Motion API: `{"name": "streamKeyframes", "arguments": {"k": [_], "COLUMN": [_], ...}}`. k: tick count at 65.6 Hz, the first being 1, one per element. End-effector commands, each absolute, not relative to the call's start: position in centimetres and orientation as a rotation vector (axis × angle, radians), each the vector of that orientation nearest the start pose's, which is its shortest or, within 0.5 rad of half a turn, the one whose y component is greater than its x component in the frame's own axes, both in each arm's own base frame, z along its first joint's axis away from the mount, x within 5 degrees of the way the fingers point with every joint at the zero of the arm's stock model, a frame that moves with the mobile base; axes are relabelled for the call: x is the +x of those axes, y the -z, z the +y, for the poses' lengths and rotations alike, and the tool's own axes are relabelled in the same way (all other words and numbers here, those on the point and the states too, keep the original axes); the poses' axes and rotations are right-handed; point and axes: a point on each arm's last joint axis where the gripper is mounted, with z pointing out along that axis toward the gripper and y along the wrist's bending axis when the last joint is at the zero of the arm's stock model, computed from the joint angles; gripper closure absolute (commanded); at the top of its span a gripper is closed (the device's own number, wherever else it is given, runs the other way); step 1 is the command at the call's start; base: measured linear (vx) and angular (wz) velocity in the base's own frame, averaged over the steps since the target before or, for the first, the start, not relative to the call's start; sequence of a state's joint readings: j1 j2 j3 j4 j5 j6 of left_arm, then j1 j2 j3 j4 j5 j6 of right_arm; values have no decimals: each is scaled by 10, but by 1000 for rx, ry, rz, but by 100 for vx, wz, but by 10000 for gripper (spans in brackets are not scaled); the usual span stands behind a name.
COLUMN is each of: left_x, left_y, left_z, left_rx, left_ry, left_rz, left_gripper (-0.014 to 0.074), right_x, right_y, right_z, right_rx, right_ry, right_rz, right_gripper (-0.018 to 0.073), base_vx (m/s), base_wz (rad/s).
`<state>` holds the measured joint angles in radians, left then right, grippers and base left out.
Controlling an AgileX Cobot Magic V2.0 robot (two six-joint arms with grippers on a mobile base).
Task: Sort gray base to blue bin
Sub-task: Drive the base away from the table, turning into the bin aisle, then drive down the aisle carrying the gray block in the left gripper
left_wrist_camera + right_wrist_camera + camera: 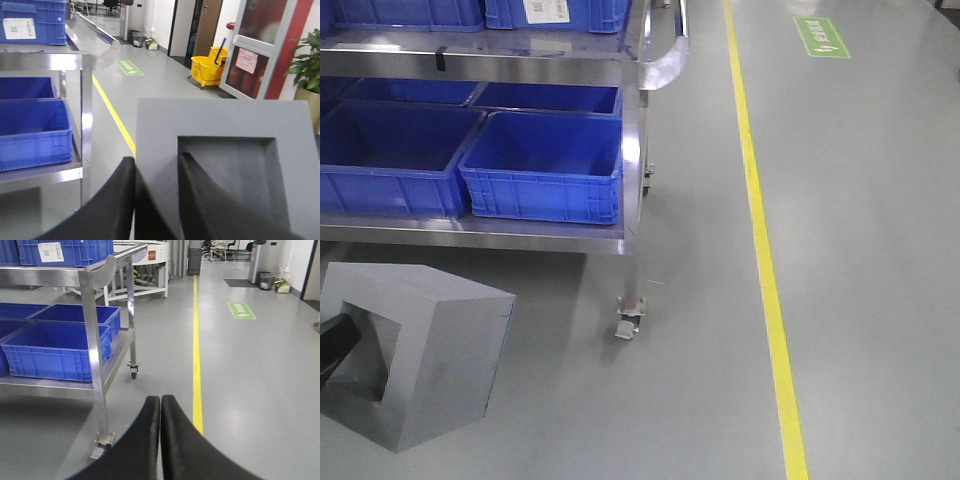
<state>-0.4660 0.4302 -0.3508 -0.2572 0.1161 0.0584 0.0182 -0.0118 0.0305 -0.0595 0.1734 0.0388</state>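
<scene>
The gray base (430,350) hangs low at the front left, off the floor, with its square recess facing left. In the left wrist view the gray base (225,125) fills the right side. My left gripper (156,159) is shut on one wall of it, one black finger outside and the other inside the recess. One of those fingers (338,340) shows at the left edge of the front view. A blue bin (545,165) sits on the cart's lower shelf, beyond the base. My right gripper (160,399) is shut on nothing, above the floor.
A steel cart (632,150) carries several blue bins on two shelves; its caster (627,325) stands near the base. A yellow floor line (765,260) runs to the right of it. A yellow mop bucket (209,69) and a potted plant (306,60) stand far off.
</scene>
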Motion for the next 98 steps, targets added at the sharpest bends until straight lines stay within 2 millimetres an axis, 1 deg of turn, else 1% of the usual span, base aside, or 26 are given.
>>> {"name": "streamKeyframes", "arguments": {"k": [1, 16, 26, 61, 98], "left_x": [89, 89, 89, 89, 89], "left_y": [-310, -310, -310, -310, -310], "left_z": [-46, -46, -46, -46, -46], "left_rx": [205, 205, 205, 203, 203], "left_ry": [545, 545, 545, 544, 544], "left_rz": [1554, 1556, 1556, 1556, 1556], "left_gripper": [602, 602, 602, 602, 602], "right_x": [56, 56, 56, 56, 56], "right_y": [-190, -190, -190, -190, -190], "right_z": [0, 0, 0, 0, 0], "right_rx": [-31, -31, -31, -31, -31], "right_ry": [19, 19, 19, 19, 19], "right_rz": [1603, 1603, 1603, 1603, 1603], "right_gripper": [568, 568, 568, 568, 568], "base_vx": [36, 34, 31, 27, 23], "base_wz": [17, 33, 64, 97, 82]}}
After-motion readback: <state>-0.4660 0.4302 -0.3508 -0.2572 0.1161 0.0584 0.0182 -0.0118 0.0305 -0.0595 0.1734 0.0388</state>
